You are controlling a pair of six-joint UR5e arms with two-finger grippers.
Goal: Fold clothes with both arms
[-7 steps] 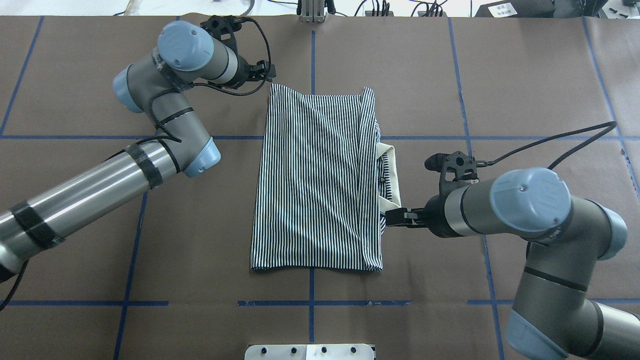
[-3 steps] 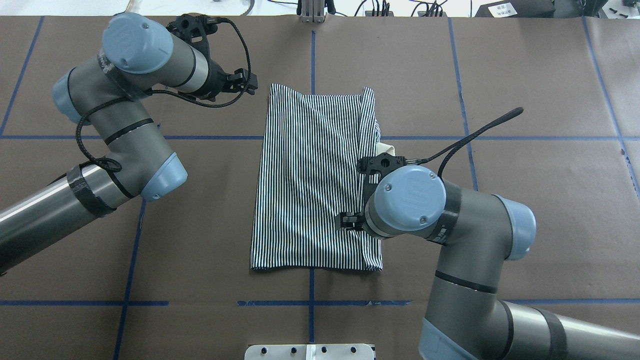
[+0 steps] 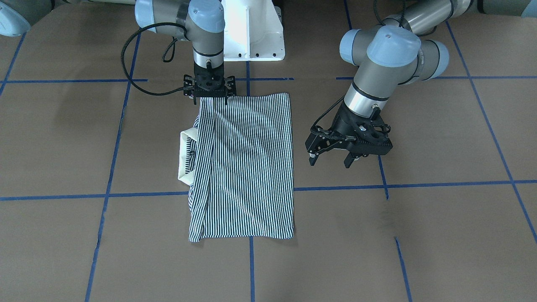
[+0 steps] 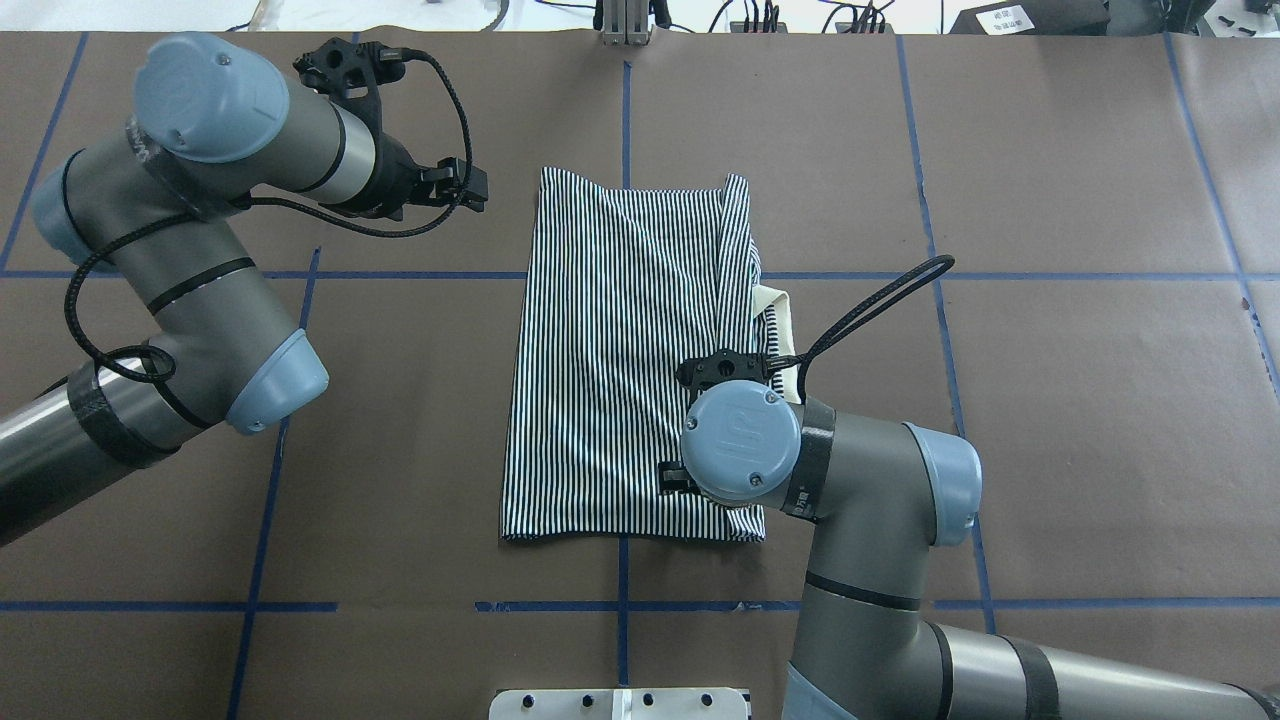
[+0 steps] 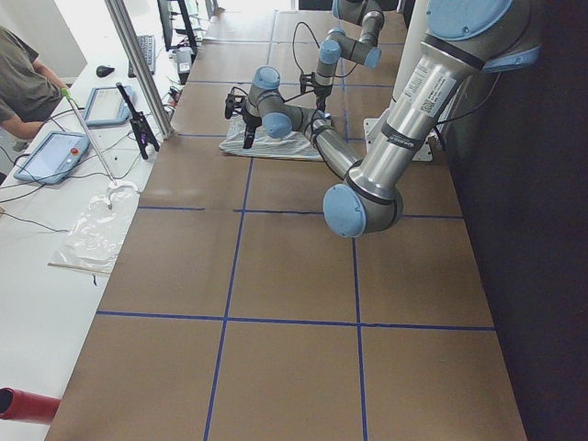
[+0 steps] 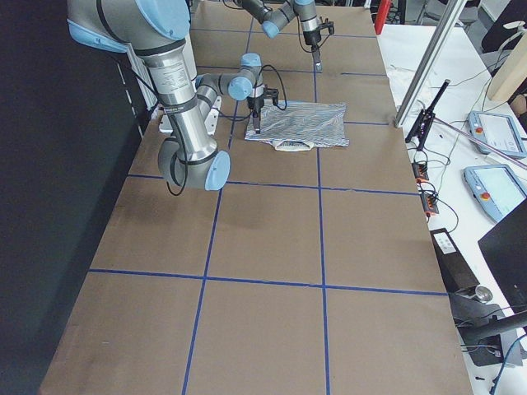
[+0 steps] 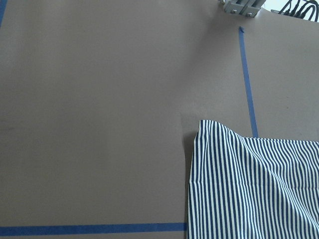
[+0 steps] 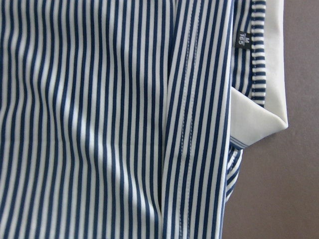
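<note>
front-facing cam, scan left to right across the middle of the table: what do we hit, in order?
cream collar → striped polo shirt → left gripper. The right gripper is left out because it overlaps the shirt's corner nearest the robot's base.

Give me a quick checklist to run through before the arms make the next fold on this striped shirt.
1. Striped shirt lying flat in a neat oblong: ok.
2. Cream collar tucked in: not ok, it sticks out at one side.
3. Right pincer above the shirt's corner nearest the robot: ok.
4. Right pincer touching the cloth: not yet, it hovers just above.
5. Left pincer open: ok.
6. Left pincer at the shirt's edge: not ok, it hangs over the table beside it.
</note>
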